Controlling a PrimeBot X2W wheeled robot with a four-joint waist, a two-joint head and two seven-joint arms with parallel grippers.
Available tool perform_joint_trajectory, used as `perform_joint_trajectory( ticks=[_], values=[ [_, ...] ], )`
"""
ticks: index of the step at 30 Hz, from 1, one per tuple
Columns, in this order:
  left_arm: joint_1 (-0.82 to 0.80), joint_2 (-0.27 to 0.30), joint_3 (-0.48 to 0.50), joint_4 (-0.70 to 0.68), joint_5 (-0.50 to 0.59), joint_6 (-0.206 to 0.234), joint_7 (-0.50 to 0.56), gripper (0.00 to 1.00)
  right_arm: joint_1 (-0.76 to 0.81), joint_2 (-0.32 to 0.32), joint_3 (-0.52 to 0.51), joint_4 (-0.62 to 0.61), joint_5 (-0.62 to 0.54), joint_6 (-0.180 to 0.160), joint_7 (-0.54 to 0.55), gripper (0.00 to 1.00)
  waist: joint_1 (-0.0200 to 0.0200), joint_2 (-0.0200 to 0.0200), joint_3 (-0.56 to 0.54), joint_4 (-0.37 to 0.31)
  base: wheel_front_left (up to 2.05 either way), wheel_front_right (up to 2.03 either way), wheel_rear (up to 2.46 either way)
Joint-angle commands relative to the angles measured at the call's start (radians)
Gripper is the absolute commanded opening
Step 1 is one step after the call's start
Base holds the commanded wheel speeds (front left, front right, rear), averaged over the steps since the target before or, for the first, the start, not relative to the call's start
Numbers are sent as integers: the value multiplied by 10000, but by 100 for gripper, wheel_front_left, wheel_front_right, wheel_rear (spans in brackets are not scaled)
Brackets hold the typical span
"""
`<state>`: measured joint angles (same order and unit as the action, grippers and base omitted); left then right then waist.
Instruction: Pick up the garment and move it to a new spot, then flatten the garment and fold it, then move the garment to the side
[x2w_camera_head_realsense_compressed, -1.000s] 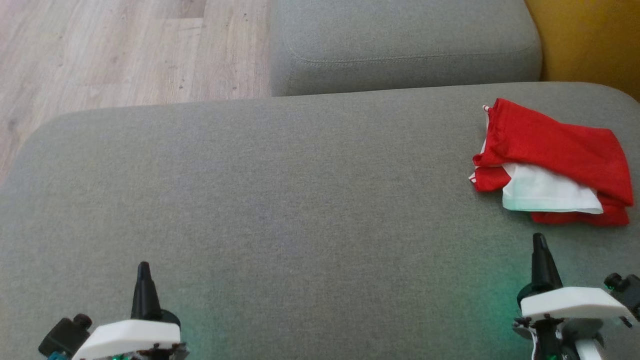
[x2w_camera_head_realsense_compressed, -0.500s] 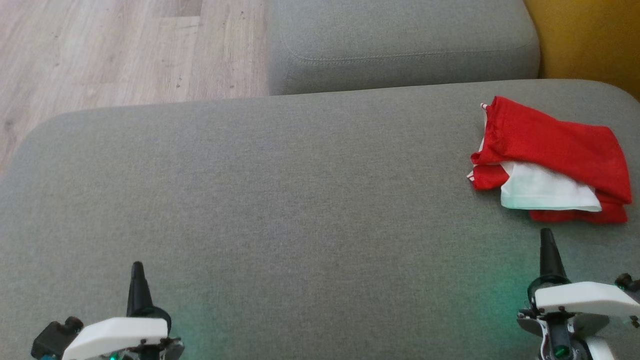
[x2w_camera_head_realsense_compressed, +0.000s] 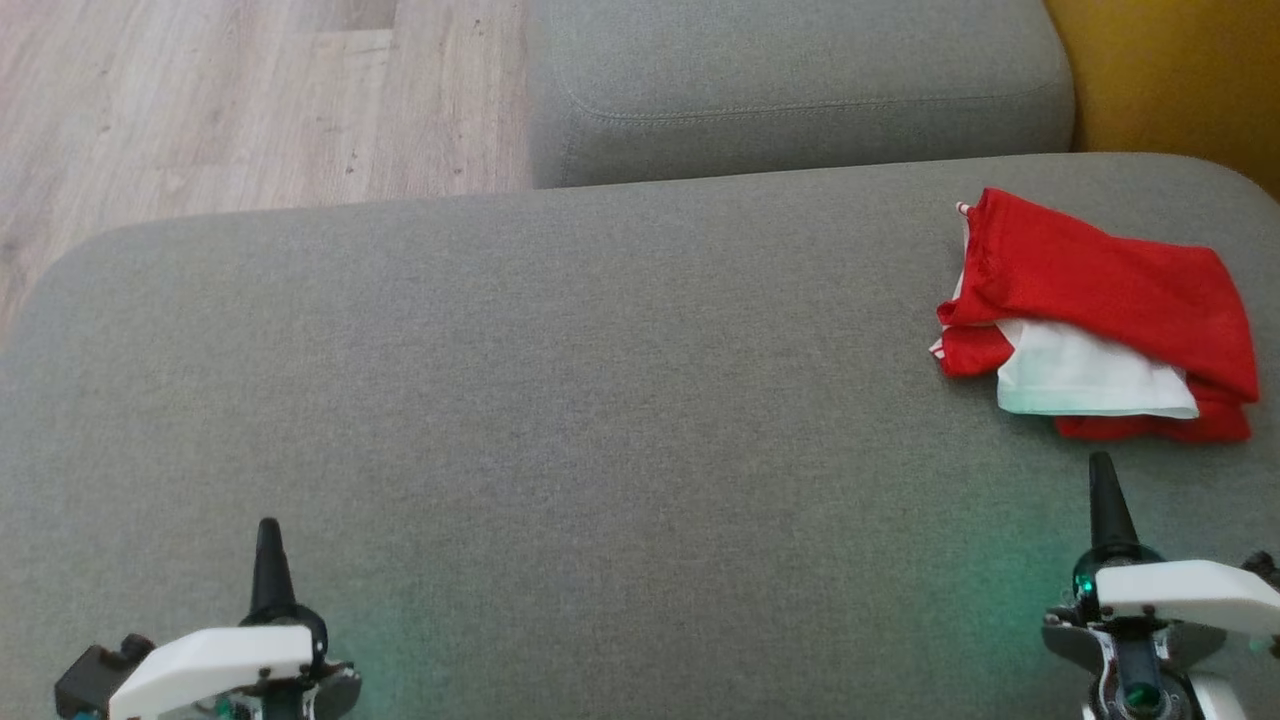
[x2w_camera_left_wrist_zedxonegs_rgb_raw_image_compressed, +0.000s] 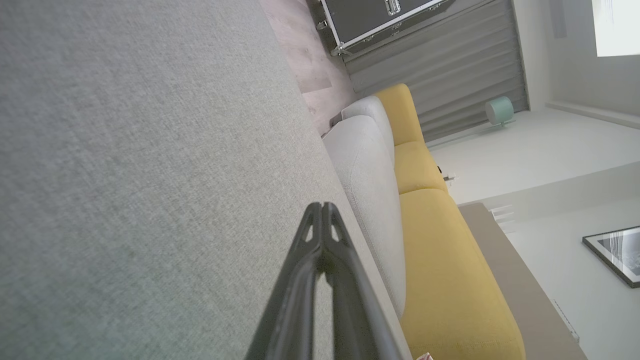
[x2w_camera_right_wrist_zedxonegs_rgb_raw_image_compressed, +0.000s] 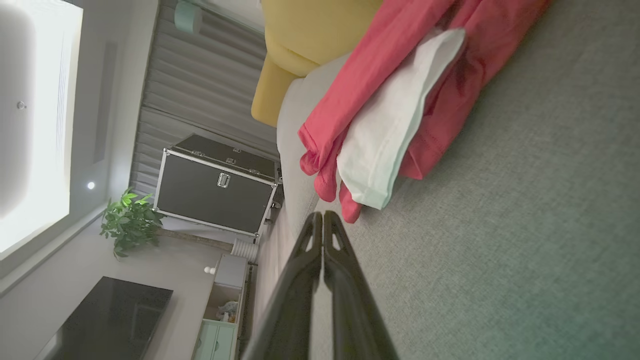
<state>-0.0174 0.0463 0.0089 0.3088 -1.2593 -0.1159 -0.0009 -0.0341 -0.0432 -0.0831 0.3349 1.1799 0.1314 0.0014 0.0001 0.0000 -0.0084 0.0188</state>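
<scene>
red/white garment (x2w_camera_head_realsense_compressed: 1100, 290) found folded at sofa cushion (x2w_camera_head_realsense_compressed: 560, 400) far R | just ahead of R hand (x2w_camera_head_realsense_compressed: 1102, 478), long axis crosswise | L hand (x2w_camera_head_realsense_compressed: 267, 538) well apart | both hands pressed together, empty

Sofa seat (x2w_camera_head_realsense_compressed: 600, 400): grey woven cloth, matt, coarse weave. Garment (x2w_camera_head_realsense_compressed: 1100, 290): thin red and white cloth, soft, creased, matt. Floor (x2w_camera_head_realsense_compressed: 200, 100): pale wood-look planks, low sheen. Left gripper (x2w_camera_head_realsense_compressed: 268, 530), right gripper (x2w_camera_head_realsense_compressed: 1100, 465): dark matt fingers, smooth white plastic-looking shells. Case (x2w_camera_right_wrist_zedxonegs_rgb_raw_image_compressed: 215, 187): black panels, shiny metal edging.
</scene>
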Motion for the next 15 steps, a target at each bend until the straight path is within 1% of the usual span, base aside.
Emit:
perform_joint_trajectory(
  ticks=[1, 15],
  values=[
    [-577, 29, 371, -383, -209, -93, 86, 0, -586, -54, 76, -433, 291, -5, 94, 0, -1, 0, 4, -5, 0, 0, 0],
    [-707, 33, 636, -481, -1499, -115, 499, 0, -646, -60, -74, -617, 1860, -6, 496, 0, -1, 0, 47, -77, 0, 0, 0]
  ],
)
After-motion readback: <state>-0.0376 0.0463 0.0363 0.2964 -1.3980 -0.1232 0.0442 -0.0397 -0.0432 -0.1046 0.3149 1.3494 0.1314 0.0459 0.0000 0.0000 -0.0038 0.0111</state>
